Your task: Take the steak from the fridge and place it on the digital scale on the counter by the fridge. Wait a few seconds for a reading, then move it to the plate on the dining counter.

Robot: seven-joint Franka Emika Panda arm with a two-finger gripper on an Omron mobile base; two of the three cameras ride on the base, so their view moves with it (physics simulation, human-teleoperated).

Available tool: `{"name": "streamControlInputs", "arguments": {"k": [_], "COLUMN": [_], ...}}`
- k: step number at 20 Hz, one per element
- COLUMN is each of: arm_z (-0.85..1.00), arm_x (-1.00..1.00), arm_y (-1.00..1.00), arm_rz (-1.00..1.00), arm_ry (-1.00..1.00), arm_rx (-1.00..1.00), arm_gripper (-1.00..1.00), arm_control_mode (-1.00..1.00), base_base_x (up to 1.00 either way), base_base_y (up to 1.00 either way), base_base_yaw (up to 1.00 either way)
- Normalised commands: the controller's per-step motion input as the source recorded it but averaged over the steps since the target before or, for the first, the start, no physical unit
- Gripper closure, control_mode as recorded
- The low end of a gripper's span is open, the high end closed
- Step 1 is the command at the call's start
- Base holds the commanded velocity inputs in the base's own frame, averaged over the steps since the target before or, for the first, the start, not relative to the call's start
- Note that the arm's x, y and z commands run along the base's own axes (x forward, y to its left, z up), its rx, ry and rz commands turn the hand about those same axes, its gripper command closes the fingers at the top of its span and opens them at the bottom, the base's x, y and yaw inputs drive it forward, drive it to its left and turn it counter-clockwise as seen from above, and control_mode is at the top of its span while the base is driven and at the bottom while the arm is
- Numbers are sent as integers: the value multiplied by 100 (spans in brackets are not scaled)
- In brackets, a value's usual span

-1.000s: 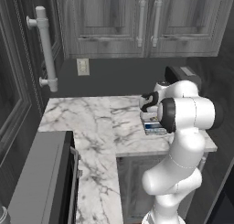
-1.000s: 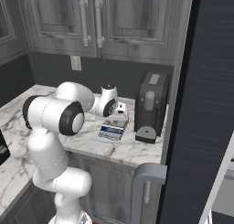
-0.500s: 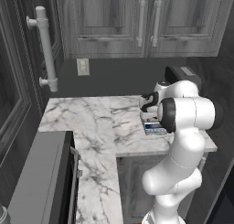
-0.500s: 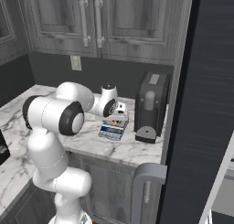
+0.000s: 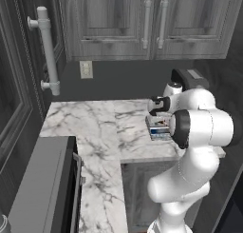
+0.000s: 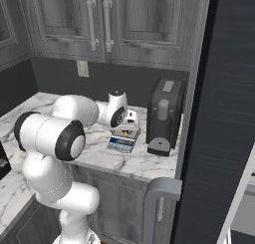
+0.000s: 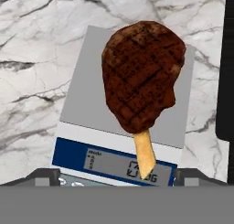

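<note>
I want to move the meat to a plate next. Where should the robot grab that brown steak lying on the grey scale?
Best across the wide, dark red-brown grilled body of the steak, coming straight down from above. It lies flat on the flat grey square scale, so only its sides offer a hold. The thin pale bone end hangs over the blue display strip and looks too narrow and slippery. The open tool hangs right above it.

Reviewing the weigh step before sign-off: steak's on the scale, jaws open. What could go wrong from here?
1. The steak has its pale end overhanging the digital scale's display strip; the reading may be obscured.
2. The gripper hovers close above; lifting carelessly could nudge the steak.
3. The black appliance stands beside the scale, crowding any regrasp.
</note>
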Motion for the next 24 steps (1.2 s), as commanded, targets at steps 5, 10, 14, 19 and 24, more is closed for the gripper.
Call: {"name": "streamControlInputs", "arguments": {"k": [5,10,14,19,24], "arm_z": [62,73,86,41,5], "arm_x": [-65,-75,-79,-90,-92], "arm_y": [13,8,5,4,17], "arm_rz": [0,0,0,0,0], "arm_ry": [-11,-4,0,1,0], "arm_rx": [0,0,0,0,0], "arm_gripper": [-100,-100,-100,-100,-100], "arm_control_mode": [-100,-100,-100,-100,-100], "base_base_x": [0,0,0,0,0], "base_base_y": [0,0,0,0,0], "base_base_yaw": [0,0,0,0,0]}}
